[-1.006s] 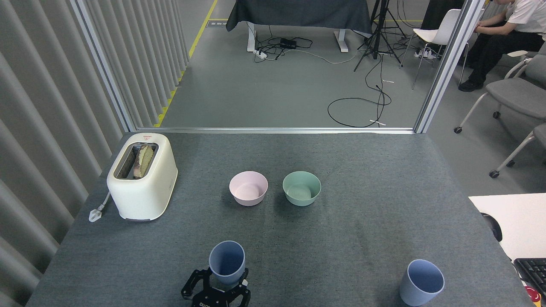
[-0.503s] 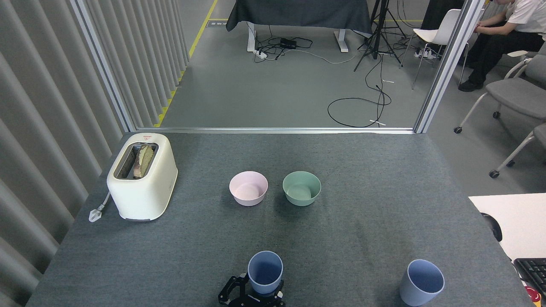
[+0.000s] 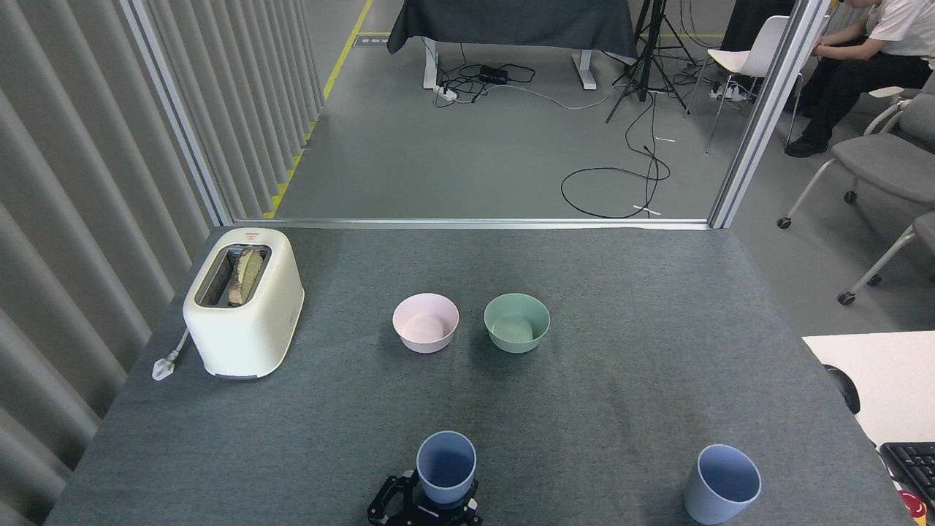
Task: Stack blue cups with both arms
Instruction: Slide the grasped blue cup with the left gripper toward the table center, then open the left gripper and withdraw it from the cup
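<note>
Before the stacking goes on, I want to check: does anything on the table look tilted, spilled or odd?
Nothing is spilled or damaged. The matte blue tumbler near the right edge stands upright. The other blue tumbler sits upright in the left gripper. The cream toaster's plug lies loose on the grey table.

The table (image 3: 657, 351) is covered in a dark grey felt-like cloth, rough and matt, while the two blue cups (image 3: 446, 467) (image 3: 722, 483), the pink bowl (image 3: 426, 322) and the green bowl (image 3: 516, 322) all look like smooth matt plastic. The toaster (image 3: 243, 313) has a cream plastic shell with a soft sheen and a metal-looking slot rim. The left gripper (image 3: 424, 505) is black, seemingly hard plastic or metal, with a slight gloss.
</note>
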Controlling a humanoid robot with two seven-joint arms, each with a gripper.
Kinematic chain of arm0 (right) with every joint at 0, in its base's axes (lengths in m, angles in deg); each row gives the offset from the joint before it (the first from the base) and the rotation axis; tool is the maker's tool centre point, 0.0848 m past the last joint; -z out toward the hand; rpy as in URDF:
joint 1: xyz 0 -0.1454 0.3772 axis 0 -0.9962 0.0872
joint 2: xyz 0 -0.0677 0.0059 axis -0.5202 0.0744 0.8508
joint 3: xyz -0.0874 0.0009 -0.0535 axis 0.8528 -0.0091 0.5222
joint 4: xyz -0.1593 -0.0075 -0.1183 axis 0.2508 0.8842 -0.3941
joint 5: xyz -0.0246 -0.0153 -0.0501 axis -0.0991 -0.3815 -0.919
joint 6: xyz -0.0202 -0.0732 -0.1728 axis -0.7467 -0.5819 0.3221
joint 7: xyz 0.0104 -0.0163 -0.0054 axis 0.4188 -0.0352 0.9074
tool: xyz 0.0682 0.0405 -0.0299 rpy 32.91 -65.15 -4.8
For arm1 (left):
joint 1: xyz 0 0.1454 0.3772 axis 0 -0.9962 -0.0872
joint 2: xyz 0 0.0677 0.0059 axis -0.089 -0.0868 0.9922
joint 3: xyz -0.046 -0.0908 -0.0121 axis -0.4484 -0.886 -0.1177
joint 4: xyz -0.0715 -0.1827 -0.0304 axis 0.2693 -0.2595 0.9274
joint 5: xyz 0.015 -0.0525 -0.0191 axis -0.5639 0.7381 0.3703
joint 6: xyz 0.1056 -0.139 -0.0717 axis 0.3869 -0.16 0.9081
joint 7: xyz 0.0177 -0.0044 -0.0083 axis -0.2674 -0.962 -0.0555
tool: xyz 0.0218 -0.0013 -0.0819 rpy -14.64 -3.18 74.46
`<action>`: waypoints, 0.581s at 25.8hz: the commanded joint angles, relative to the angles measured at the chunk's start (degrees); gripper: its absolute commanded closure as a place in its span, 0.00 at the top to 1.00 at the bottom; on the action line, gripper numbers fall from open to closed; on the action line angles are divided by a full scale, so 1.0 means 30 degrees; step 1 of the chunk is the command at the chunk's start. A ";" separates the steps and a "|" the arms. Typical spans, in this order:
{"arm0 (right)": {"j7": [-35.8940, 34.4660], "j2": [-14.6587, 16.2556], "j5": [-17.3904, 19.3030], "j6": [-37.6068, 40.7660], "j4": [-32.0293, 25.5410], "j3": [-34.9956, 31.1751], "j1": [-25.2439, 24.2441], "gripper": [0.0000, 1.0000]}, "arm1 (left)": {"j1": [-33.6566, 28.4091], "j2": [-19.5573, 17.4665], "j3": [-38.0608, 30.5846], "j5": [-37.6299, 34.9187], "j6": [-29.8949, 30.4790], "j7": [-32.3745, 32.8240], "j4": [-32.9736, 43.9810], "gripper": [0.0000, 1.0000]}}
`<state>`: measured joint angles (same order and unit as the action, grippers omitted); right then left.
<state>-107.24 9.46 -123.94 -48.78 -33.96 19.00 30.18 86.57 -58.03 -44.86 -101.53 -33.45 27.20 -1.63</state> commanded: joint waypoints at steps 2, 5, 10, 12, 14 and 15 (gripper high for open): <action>-0.0101 0.0000 0.0000 -0.0013 0.0004 0.0000 -0.0002 1.00 | -0.0119 0.0048 -0.0001 0.0228 0.0039 0.0045 0.0058 1.00; -0.0130 0.0000 0.0000 0.0016 0.0004 0.0000 -0.0002 1.00 | -0.0206 0.0048 0.0058 0.0257 0.0068 -0.0043 0.0146 1.00; -0.0130 0.0000 0.0000 0.0016 0.0092 -0.0029 -0.0031 1.00 | -0.0617 0.0019 -0.0060 0.0287 0.0039 -0.0043 0.0556 1.00; -0.0159 0.0000 0.0000 0.0016 0.0092 -0.0029 -0.0002 1.00 | -0.1173 -0.0039 -0.0089 0.0257 0.0039 -0.0043 0.1083 1.00; -0.0159 0.0029 0.0000 0.0016 0.0092 -0.0029 -0.0002 1.00 | -0.1847 -0.0127 -0.0206 0.0287 0.0010 -0.0043 0.1757 1.00; -0.0159 0.0029 0.0000 0.0016 0.0121 -0.0029 -0.0002 1.00 | -0.2110 -0.0186 -0.0381 0.0287 0.0010 -0.0043 0.1962 1.00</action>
<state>-107.71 9.48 -123.94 -48.78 -33.71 18.92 30.15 82.60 -58.22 -45.31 -100.71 -33.28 27.07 2.02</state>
